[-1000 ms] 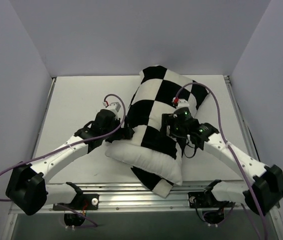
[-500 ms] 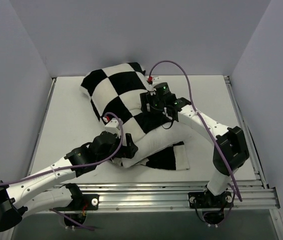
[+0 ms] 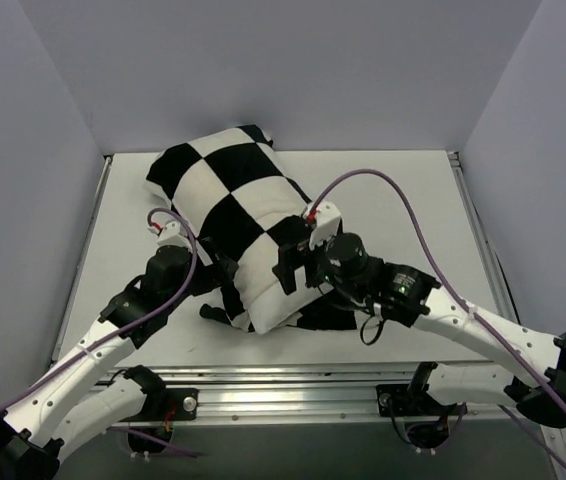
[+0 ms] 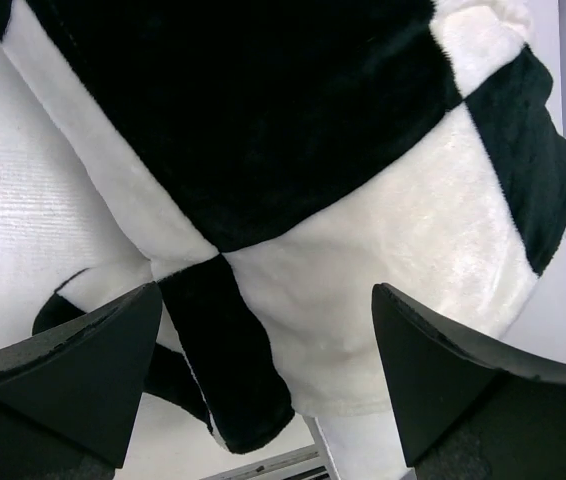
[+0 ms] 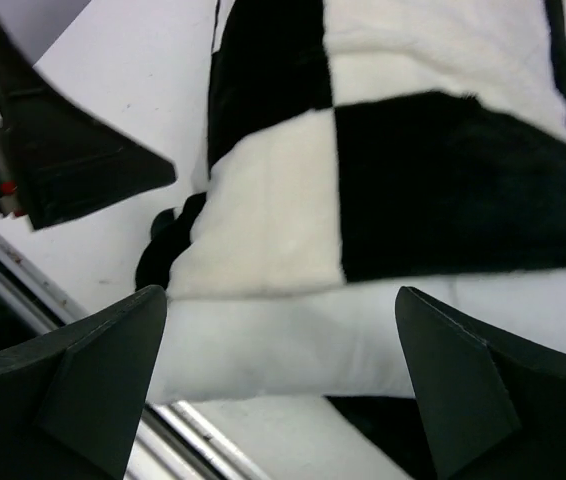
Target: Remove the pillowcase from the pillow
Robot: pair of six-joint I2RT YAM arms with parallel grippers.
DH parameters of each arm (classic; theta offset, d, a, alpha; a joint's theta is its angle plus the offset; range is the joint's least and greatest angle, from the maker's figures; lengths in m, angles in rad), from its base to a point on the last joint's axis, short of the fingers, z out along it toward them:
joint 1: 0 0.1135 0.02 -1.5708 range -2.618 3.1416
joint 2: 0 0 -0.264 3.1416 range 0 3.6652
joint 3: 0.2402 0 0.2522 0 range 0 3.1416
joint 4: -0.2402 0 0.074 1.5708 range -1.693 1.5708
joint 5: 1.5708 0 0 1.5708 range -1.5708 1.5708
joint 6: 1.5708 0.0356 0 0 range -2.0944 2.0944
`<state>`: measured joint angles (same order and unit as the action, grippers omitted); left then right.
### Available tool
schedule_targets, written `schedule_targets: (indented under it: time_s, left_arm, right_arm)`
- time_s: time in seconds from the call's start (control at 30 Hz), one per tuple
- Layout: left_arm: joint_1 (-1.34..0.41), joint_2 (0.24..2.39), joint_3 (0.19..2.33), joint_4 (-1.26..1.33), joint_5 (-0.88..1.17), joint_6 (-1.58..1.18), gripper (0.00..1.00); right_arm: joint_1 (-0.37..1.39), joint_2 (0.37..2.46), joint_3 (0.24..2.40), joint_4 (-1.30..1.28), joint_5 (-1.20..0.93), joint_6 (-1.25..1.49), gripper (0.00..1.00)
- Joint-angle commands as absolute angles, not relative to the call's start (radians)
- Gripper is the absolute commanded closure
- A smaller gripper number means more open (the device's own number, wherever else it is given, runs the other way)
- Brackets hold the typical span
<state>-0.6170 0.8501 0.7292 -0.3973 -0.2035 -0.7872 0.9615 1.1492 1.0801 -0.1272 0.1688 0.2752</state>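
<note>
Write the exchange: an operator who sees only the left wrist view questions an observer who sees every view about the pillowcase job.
Operator: I see only checks. Is anything plain white showing?
Observer: Yes. The right wrist view shows a plain white band of the pillow below the pillowcase edge.
Operator: Where is the other arm?
Observer: The right gripper is at the bundle's near right side, fingers open, facing the left gripper across it.

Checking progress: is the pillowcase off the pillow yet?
Mostly on. The checkered pillowcase covers most of the pillow; only its plain white near end shows.
</note>
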Motion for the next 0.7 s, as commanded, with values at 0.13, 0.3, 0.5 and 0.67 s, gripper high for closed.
schedule_targets:
  time_s: [0.13, 0.3, 0.5, 0.67]
  left_arm:
    - [-0.562, 0.864, 0.647, -0.301, -0.103, -0.879, 0.06]
    - [-0.542, 0.897, 0.581, -0.235, -0.057, -0.9, 0.06]
    - [-0.538, 0.884, 0.546, -0.212, -0.022, -0.905, 0.05]
    - [-0.538, 0.845, 0.525, -0.207, 0.0, -0.902, 0.04]
  right_arm:
    - [1.274, 1.132, 0.974, -0.189, 0.469, 0.547, 0.03]
    - [1.321, 1.247, 0.942, -0.164, 0.5, 0.623, 0.01]
    - [1.302, 1.353, 0.923, -0.141, 0.586, 0.661, 0.0]
    - [1.252, 1.407, 0.896, -0.075, 0.571, 0.664, 0.03]
